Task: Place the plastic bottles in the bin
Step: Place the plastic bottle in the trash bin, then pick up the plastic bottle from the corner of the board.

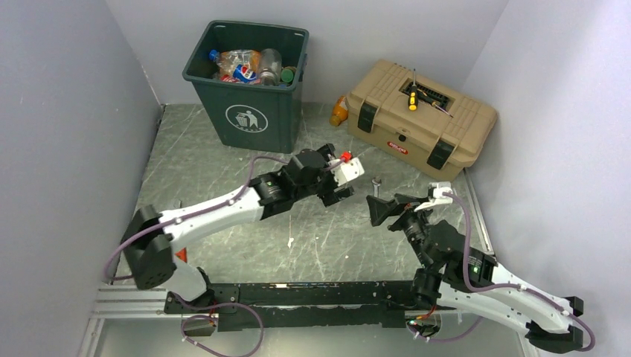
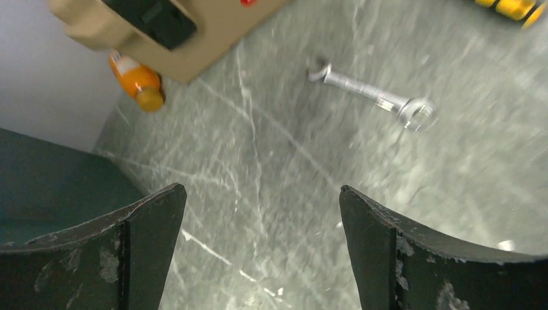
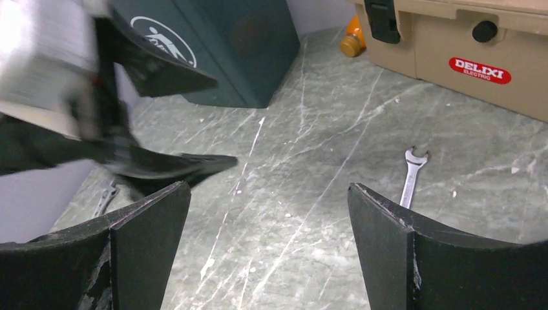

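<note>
The dark green bin [image 1: 249,111] stands at the back left, and several plastic bottles [image 1: 245,68] lie inside it. One orange bottle [image 1: 338,111] lies on the floor between the bin and the toolbox; the left wrist view shows this orange bottle [image 2: 139,81] too, as does the right wrist view [image 3: 352,40]. My left gripper [image 1: 356,178] hovers mid-table just right of the bin [image 2: 39,181], open and empty [image 2: 263,190]. My right gripper [image 1: 383,208] faces it from the right, also open and empty [image 3: 268,187]. The bin [image 3: 220,45] is ahead of it.
A tan toolbox [image 1: 420,119] sits at the back right with a yellow-handled screwdriver [image 1: 413,97] on its lid. A steel wrench [image 1: 376,182] lies on the table between the two grippers, seen too in the left wrist view [image 2: 371,100] and the right wrist view [image 3: 410,177]. Grey walls enclose the table.
</note>
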`<move>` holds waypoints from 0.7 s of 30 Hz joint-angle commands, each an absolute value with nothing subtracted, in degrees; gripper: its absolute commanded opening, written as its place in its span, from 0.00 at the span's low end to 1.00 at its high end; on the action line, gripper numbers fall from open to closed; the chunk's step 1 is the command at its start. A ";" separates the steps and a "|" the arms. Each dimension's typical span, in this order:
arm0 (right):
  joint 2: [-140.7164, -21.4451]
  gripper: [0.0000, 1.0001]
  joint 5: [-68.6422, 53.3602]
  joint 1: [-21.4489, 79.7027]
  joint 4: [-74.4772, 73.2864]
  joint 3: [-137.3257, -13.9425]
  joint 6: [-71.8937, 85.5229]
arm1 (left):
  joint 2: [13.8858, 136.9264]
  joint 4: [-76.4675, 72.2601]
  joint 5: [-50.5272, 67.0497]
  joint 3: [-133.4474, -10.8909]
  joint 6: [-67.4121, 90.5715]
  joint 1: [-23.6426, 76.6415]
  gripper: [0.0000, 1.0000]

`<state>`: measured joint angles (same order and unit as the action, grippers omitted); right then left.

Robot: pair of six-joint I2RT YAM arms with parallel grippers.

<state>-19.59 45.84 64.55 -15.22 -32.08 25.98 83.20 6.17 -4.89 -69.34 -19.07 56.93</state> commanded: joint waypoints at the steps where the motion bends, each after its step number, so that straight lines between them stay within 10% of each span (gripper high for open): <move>1: -17.37 0.95 47.69 64.51 -18.23 -32.43 28.33 | 89.99 4.77 -3.47 -67.19 -31.00 53.42 0.94; 21: -15.60 0.95 43.57 64.51 -16.99 -30.15 28.68 | 130.53 -5.62 -1.72 -100.26 -10.82 38.02 0.92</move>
